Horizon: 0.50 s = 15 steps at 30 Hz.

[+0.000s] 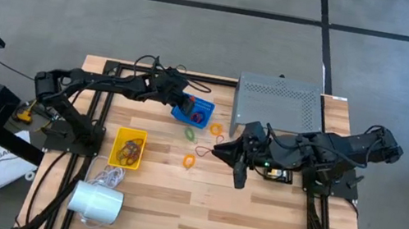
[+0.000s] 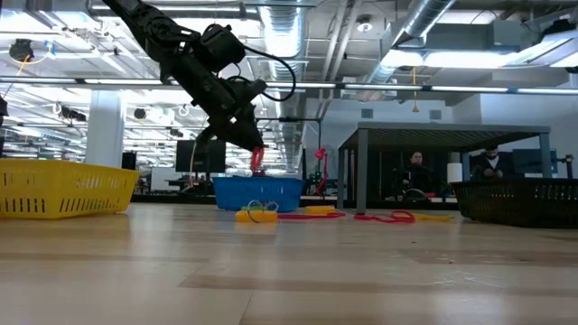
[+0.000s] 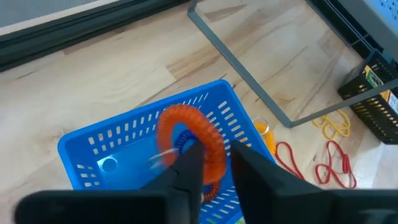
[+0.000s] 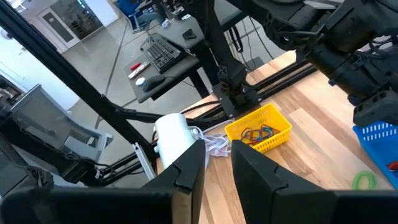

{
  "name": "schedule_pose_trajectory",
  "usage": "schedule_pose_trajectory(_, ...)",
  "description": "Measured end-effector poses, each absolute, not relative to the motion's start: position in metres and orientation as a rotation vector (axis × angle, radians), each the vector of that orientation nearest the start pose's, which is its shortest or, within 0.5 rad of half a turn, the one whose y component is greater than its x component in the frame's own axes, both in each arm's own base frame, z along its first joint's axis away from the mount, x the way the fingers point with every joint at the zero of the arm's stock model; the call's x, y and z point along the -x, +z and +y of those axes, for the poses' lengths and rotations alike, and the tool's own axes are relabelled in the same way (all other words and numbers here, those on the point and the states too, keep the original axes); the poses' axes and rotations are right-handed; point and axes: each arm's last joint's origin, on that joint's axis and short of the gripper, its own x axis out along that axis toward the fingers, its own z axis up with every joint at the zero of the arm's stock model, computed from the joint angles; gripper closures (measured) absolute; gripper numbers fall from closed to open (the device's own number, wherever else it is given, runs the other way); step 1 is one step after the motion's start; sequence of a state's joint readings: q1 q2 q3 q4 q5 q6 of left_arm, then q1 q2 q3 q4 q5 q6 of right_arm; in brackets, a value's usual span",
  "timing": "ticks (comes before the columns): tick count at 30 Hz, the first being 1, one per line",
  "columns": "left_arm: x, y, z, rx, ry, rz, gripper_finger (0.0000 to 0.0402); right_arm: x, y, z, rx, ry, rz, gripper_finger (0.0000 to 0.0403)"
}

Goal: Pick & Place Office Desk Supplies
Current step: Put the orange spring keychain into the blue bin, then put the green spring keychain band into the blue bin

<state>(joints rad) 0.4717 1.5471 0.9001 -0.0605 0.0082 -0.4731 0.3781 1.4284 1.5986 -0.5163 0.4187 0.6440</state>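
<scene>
I see the left gripper (image 3: 214, 163) over the blue basket (image 1: 193, 110), fingers pinching an orange rubber band (image 3: 186, 134) that hangs above the basket's inside. Right gripper (image 4: 217, 165) waits mid-table, fingers apart, holding nothing. More loose bands (image 1: 190, 160) lie between the arms, colours hard to tell.

Blue slotted basket (image 1: 192, 111) at upper centre of the high view; yellow basket (image 1: 129, 148) lower left held mixed-colour bands. Orange rubber band (image 3: 189, 140) showed over the blue basket. Green band (image 1: 190, 133) and orange band (image 1: 189, 161) lay on pale wood table (image 1: 253, 222). Grey perforated shelf (image 1: 277, 102). White cylinder (image 1: 96, 202). Arms were black.
</scene>
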Motion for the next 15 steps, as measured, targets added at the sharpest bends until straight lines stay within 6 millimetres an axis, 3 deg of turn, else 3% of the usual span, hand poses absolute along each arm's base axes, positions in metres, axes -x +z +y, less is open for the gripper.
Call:
schedule_pose_trajectory(9, -0.2845, 0.2048, 0.1437, 0.598, 0.577, 0.59, 0.0225, -0.2854, 0.4335, 0.101, -0.506, -0.14, 0.293, 0.0326)
schedule_pose_trajectory(15, -0.2858, 0.2085, 0.1423, 0.599, 0.494, 0.576, 0.0204, -0.2856, 0.4335, 0.1003, -0.506, -0.142, 0.292, 0.0326)
